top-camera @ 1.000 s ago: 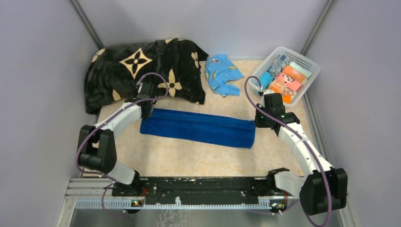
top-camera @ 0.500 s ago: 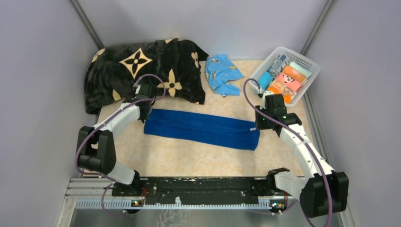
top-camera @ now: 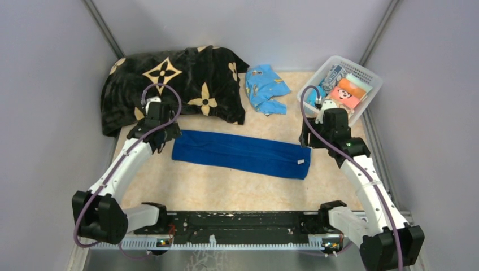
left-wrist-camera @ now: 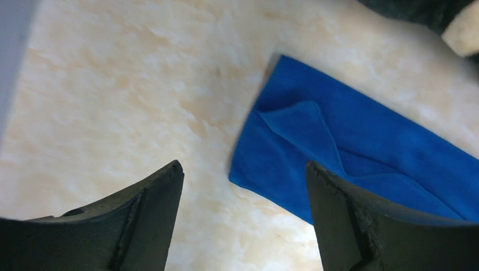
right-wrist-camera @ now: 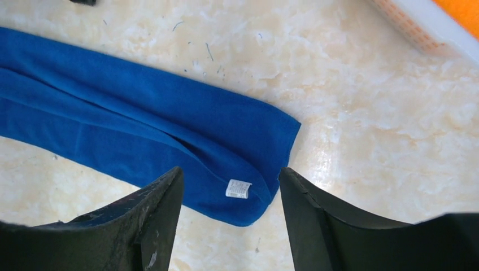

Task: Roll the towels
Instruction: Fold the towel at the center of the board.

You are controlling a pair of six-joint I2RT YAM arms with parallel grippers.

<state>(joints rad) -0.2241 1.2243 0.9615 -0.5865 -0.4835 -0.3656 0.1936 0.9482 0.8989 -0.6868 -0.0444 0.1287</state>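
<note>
**Both jaws spread, royal-blue towel lying flat beneath**

The left gripper (left-wrist-camera: 244,169) is seen with its jaws wide apart and nothing held. Below it lies the left end of the royal-blue towel (left-wrist-camera: 350,147), one corner folded over on itself. The right gripper (right-wrist-camera: 230,172) is likewise spread and empty above the towel's right end, where a small white label (right-wrist-camera: 238,188) is sewn. The towel is laid as a long folded strip on the marbled table (top-camera: 226,189), reaching from one gripper to the other. Beyond the left jaws a black blanket (top-camera: 169,84) with cream flowers is heaped. A crumpled turquoise towel (top-camera: 264,87) lies farther back, and a white basket (top-camera: 368,79) stands just beyond the right jaws.
</note>
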